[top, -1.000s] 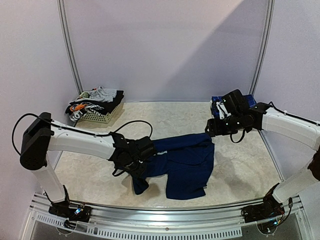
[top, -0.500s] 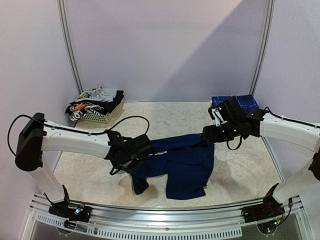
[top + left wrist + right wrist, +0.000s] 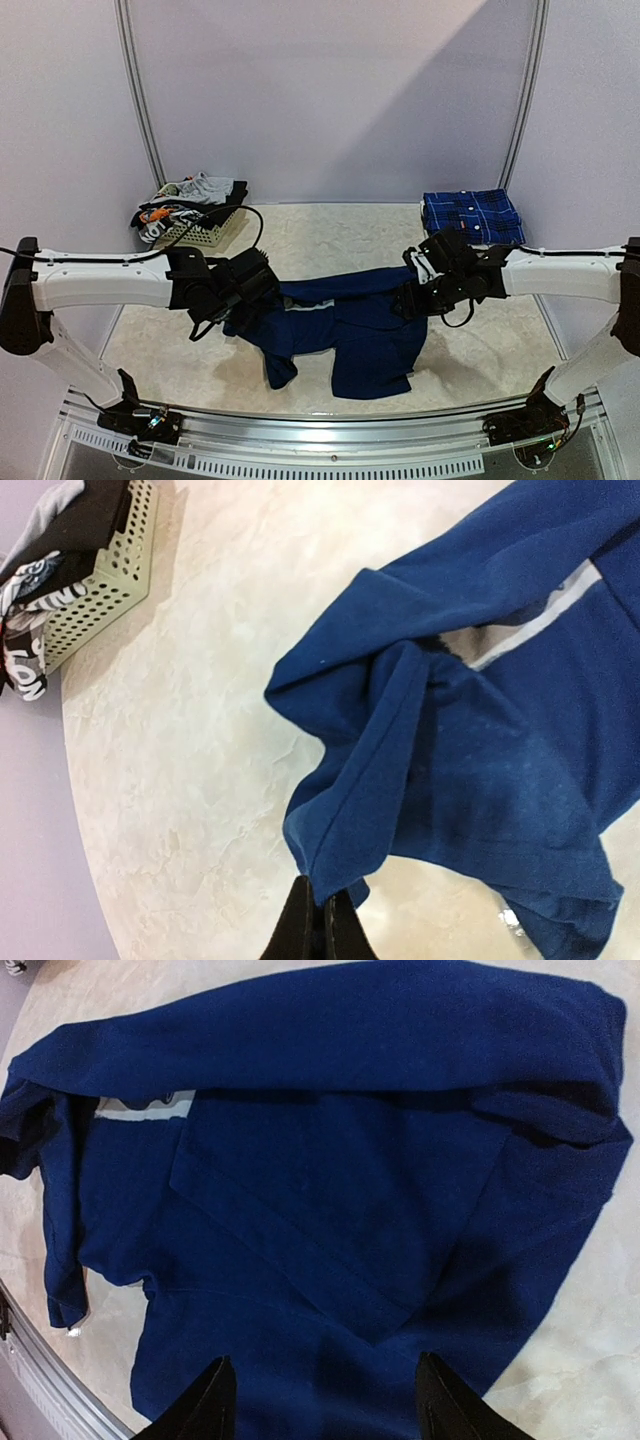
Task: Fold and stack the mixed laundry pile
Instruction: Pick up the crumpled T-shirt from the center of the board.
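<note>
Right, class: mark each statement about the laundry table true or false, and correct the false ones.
1. The left gripper is shut on a fold of the navy T-shirt. True.
2. The right gripper is clamped shut on the T-shirt. False: it is open, over the T-shirt.
3. A blue-and-black plaid shirt lies folded at the far right corner of the table. True.
4. The pale plastic basket at the far left is empty. False: garments are heaped in it.
5. The navy T-shirt lies neatly folded. False: it is spread out and rumpled in the middle of the table.
</note>
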`<state>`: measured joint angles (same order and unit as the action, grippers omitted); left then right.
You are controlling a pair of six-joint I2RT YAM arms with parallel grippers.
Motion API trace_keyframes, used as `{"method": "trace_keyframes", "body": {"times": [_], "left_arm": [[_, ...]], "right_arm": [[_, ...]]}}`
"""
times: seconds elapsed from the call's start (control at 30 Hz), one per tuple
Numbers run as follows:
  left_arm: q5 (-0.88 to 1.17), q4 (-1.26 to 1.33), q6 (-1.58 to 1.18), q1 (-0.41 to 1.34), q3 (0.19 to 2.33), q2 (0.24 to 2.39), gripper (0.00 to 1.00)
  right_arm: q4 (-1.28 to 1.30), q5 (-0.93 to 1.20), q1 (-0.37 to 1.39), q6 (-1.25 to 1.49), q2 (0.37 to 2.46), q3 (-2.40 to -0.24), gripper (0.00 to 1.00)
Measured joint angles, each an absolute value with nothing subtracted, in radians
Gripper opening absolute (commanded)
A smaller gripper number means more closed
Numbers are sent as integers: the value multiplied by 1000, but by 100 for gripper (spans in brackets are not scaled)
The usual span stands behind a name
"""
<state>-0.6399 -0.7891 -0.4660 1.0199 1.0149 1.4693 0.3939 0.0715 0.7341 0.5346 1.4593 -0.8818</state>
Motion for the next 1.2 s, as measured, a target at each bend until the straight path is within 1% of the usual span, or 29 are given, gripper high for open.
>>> {"method": "trace_keyframes", "body": {"times": [0.17,0.47,0.77,0.97,1.07,1.2], "left_arm": [[-649,-793,-469,1000,984,1445,0],[-658,-798,-473,976,955,1420,0],[-658,-797,-472,970,949,1420,0],[-658,-790,-473,968,936,1420,0],[-657,-789,-473,968,930,1420,0],[-658,-787,-473,968,926,1419,0]], "right_arm": [[360,114,753,554,1543,-881,52],[361,99,766,568,1644,-888,49],[389,37,773,575,1687,-919,41],[409,-22,773,583,1701,-936,27],[418,-43,773,584,1706,-945,17],[431,-59,773,588,1713,-955,1]]}}
